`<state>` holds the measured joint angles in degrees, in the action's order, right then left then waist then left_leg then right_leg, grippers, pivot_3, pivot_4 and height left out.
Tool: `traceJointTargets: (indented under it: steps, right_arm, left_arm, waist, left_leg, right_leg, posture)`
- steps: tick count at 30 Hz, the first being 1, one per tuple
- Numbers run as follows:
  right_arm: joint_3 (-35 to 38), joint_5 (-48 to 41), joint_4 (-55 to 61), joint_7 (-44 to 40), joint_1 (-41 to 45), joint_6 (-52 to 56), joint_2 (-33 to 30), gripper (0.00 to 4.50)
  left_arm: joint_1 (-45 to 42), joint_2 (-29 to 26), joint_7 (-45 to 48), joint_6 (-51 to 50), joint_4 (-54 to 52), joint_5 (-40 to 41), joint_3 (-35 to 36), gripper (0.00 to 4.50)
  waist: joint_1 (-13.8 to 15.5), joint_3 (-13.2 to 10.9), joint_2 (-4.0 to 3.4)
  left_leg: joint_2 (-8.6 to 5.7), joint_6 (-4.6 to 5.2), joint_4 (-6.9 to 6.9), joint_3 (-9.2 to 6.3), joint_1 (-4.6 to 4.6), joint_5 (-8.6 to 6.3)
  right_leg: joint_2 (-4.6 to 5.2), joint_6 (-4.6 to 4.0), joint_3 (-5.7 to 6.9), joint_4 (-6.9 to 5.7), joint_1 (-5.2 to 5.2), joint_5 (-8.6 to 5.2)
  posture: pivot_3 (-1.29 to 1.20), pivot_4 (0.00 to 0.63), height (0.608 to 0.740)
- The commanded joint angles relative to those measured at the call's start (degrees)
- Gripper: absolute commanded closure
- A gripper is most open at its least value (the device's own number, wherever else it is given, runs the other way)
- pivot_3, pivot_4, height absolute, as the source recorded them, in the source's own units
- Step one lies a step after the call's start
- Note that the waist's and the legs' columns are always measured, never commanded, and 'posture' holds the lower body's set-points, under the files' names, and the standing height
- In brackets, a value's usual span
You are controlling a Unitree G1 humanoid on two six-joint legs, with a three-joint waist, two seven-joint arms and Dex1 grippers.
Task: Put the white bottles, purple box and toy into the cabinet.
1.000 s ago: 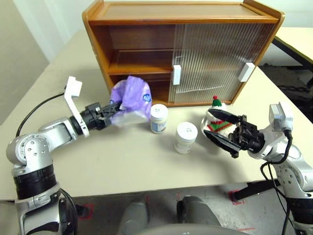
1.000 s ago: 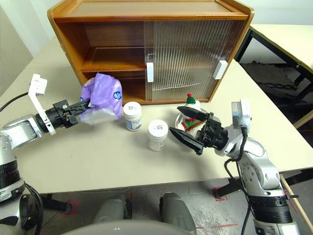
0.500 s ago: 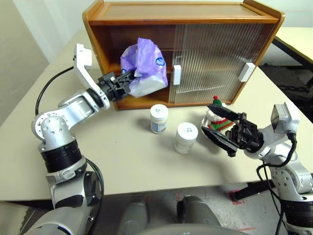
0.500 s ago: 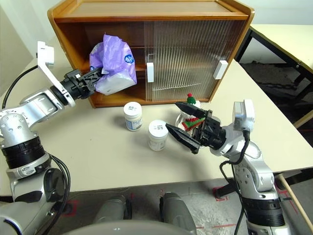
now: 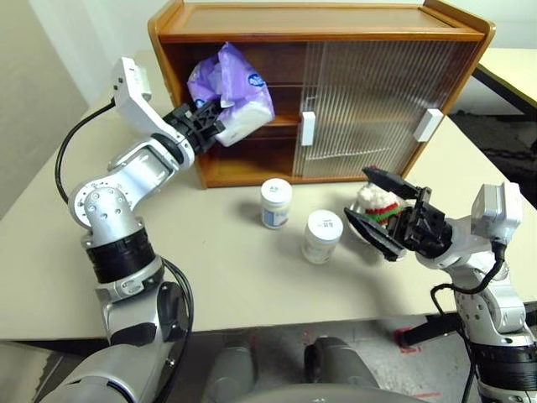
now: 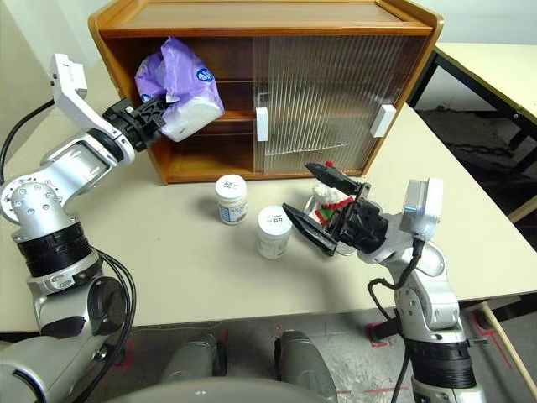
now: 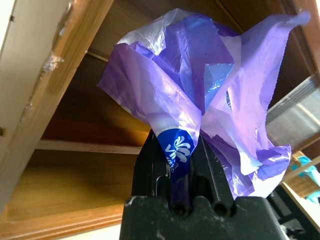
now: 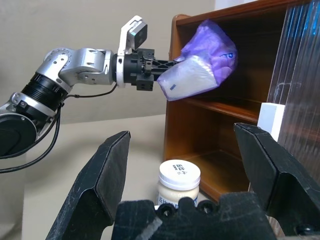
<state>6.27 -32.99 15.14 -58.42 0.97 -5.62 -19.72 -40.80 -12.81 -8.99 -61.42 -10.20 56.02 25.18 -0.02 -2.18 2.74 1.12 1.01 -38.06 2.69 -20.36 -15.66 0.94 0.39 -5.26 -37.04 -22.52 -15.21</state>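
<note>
Step in hand: shelving. Left tool (image 5: 204, 126) was clamped on the purple box (image 5: 231, 92), held just before the cabinet (image 5: 319, 92) at its open upper shelf; next it needed pushing inward, then release. Right tool (image 5: 384, 213) stood wide, the toy (image 5: 376, 200) apparently between its fingers, untouched. Two white bottles (image 5: 276, 202) stood on the desk (image 5: 218, 277) beside it; nothing barred the opening.

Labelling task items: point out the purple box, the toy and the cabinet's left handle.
purple box (image 5: 231, 88), left eye view, purple wrapper.
toy (image 5: 375, 198), left eye view, white fluff.
left handle (image 5: 307, 129), left eye view, handle's middle.
</note>
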Motion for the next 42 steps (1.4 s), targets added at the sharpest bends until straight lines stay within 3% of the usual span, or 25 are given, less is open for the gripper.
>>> traceJointTargets:
  steps: [1,9,23,34,35,42]
  right_arm:
    - [-2.0,0.8,0.1,0.9,-0.7,-0.8,0.9,0.00]
    - [-2.1,1.7,0.2,2.8,-0.2,-2.8,1.1,0.00]
    - [-3.4,3.9,2.0,8.6,1.1,-3.5,1.8,0.00]
    - [-5.2,3.0,2.3,9.3,1.7,-2.2,1.0,0.00]
    - [-5.2,2.9,2.1,9.0,1.7,-2.3,0.9,0.00]
    - [-4.8,1.9,0.6,7.4,1.7,-2.7,0.5,0.00]
  left_arm:
    - [-1.9,2.5,-1.5,3.4,2.1,-2.9,-2.4,4.34]
    - [-3.4,8.2,-5.8,6.3,4.7,-5.5,-3.2,4.34]
    - [-8.4,12.5,-8.2,15.2,14.3,-12.5,-4.2,4.34]
    - [-8.5,13.1,-7.0,13.7,13.4,-12.0,-4.5,0.22]
    - [-8.1,13.0,-7.0,13.1,12.6,-11.7,-4.5,0.03]
    - [-2.6,8.8,-2.5,5.2,4.2,-10.4,-8.7,0.03]
  waist:
    - [0.3,0.0,0.00]
    - [0.9,0.0,0.00]
    - [0.9,0.0,0.01]
    - [0.9,0.0,0.01]
    - [0.9,0.0,0.01]
    - [0.8,0.0,0.01]
  left_leg:
    - [-0.01,0.00,0.00,-0.01,0.00,0.00]
    - [-0.09,0.03,0.00,-0.03,-0.01,0.02]
    - [-0.21,0.09,-0.01,-0.19,-0.04,0.05]
    - [-0.21,0.12,-0.01,-0.21,-0.06,0.07]
    - [-0.21,0.14,-0.01,-0.21,-0.06,0.08]
    - [-0.20,0.17,0.02,-0.23,-0.04,0.09]
  right_leg:
    - [0.00,-0.02,0.00,0.00,0.00,0.01]
    - [0.01,-0.01,-0.04,0.01,0.01,0.01]
    - [0.01,0.16,-0.02,0.07,0.06,-0.07]
    - [0.01,0.18,-0.02,0.10,0.06,-0.08]
    - [0.01,0.18,-0.02,0.11,0.06,-0.08]
    - [0.01,0.17,-0.01,0.08,0.06,-0.08]
  posture:
    - [0.08,0.000,0.740]
    - [0.07,0.000,0.740]
    - [0.07,0.000,0.740]
    - [0.07,0.000,0.740]
    - [0.07,0.000,0.740]
    - [0.09,0.000,0.740]
